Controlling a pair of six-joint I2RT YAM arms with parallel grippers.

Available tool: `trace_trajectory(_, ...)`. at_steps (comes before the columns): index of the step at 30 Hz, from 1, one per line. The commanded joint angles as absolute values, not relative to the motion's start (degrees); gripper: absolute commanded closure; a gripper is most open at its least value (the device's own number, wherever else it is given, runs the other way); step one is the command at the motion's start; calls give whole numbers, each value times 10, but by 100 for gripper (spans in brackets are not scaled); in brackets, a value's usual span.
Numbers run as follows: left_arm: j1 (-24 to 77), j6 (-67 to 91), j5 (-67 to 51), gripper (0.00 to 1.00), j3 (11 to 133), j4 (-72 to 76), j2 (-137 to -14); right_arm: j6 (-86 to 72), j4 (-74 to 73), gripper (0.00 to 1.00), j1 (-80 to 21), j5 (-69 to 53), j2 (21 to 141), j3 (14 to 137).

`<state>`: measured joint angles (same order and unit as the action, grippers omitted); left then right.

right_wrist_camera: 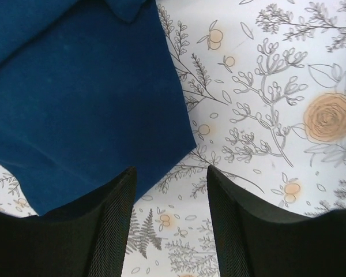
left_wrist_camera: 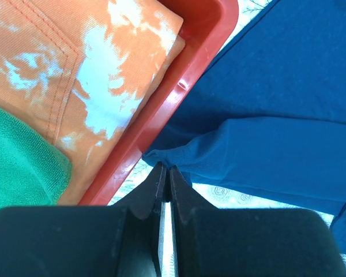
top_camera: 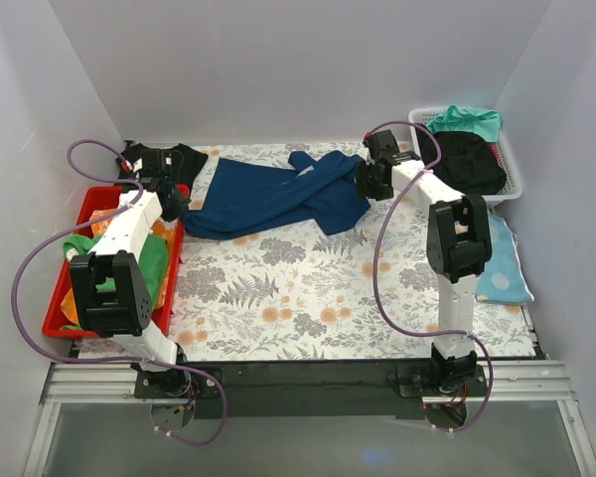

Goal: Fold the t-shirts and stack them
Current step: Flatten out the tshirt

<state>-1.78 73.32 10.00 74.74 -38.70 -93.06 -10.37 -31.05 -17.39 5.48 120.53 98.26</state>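
The navy blue t-shirt [top_camera: 278, 194] lies crumpled on the flowered mat at the back centre; its print is hidden. My left gripper [top_camera: 179, 204] is at the shirt's left edge, and in the left wrist view it [left_wrist_camera: 164, 169] is shut on a corner of the shirt [left_wrist_camera: 277, 86]. My right gripper [top_camera: 364, 182] is at the shirt's right end. In the right wrist view it [right_wrist_camera: 170, 190] is open and empty above the mat, with the shirt's edge [right_wrist_camera: 75, 86] just ahead of its left finger. A black shirt [top_camera: 164, 159] lies at the back left.
A red tray [top_camera: 55, 298] with green and orange cloths is at the left; its rim [left_wrist_camera: 179, 86] is right beside my left fingers. A white basket [top_camera: 514, 164] at the back right holds teal and black shirts. A pale blue cloth [top_camera: 504, 266] lies at the right.
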Motion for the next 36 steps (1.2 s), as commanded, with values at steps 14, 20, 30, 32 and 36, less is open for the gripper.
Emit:
trace_trajectory(14,-21,731,98,100,749,-390,-913,-99,-307,53,-175,32,1302,1050)
trace_trajectory(20,-21,731,100,100,752,-391,-915,-98,-308,99,-180,49,1252,969)
trace_trajectory(30,-20,729,102,100,758,-389,-904,-135,-351,99,-212,89,1021,847)
trace_trajectory(32,-21,728,102,100,759,-389,-904,-148,-359,99,-221,73,967,838)
trace_trajectory(36,-20,727,102,100,768,-388,-907,-163,-357,99,-226,55,922,832)
